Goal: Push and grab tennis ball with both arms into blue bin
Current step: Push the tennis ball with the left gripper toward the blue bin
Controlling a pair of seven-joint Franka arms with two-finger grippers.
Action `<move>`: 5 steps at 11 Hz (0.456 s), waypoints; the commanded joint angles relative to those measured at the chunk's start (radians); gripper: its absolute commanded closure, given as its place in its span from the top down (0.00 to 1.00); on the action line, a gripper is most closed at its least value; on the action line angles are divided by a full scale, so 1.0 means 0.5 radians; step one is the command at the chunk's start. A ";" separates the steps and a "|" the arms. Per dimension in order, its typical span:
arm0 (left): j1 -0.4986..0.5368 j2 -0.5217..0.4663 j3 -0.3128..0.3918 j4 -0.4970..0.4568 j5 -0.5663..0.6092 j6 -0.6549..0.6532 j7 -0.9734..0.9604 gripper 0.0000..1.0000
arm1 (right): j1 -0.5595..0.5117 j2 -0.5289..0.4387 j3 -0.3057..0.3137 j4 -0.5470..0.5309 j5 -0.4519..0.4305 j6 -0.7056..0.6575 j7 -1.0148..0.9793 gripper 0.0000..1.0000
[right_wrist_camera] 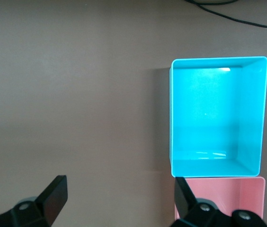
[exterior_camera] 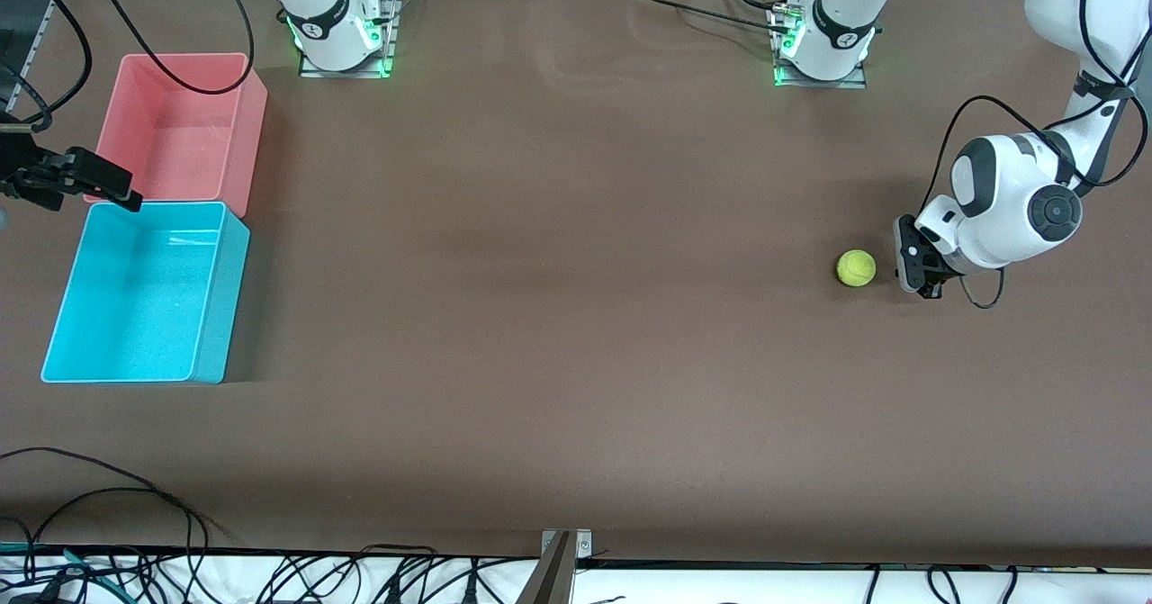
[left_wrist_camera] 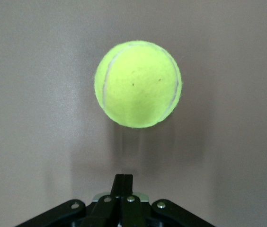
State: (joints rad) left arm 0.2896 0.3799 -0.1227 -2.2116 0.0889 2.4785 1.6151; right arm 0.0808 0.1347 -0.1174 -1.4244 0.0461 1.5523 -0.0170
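The tennis ball [exterior_camera: 856, 268] lies on the brown table near the left arm's end; in the left wrist view the tennis ball [left_wrist_camera: 138, 84] is just ahead of the fingertips with a small gap. My left gripper [exterior_camera: 903, 257] is low beside the ball, shut with nothing in it, its fingers pressed together [left_wrist_camera: 124, 177]. The blue bin [exterior_camera: 135, 289] stands empty at the right arm's end. My right gripper [exterior_camera: 117, 185] hovers open over the line where the blue bin [right_wrist_camera: 214, 113] meets the pink bin, holding nothing [right_wrist_camera: 119, 182].
A pink bin [exterior_camera: 180, 127] of the same size, also empty, touches the blue bin and stands farther from the front camera. Bare brown table stretches between the ball and the bins. Cables lie along the table's near edge [exterior_camera: 108, 496].
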 commanded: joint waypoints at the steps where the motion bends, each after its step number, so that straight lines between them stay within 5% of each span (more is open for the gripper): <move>1: 0.004 -0.014 -0.019 -0.084 -0.141 0.114 0.046 0.00 | -0.008 0.016 0.005 0.057 0.046 -0.037 -0.009 1.00; 5: -0.006 -0.011 -0.022 -0.123 -0.141 0.151 0.046 0.00 | -0.011 0.016 0.005 0.057 0.043 -0.037 -0.009 1.00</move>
State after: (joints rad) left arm 0.2884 0.3813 -0.1304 -2.2501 0.0452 2.5237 1.6149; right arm 0.0807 0.1347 -0.1174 -1.4244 0.0463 1.5523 -0.0171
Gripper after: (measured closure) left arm 0.991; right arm 0.000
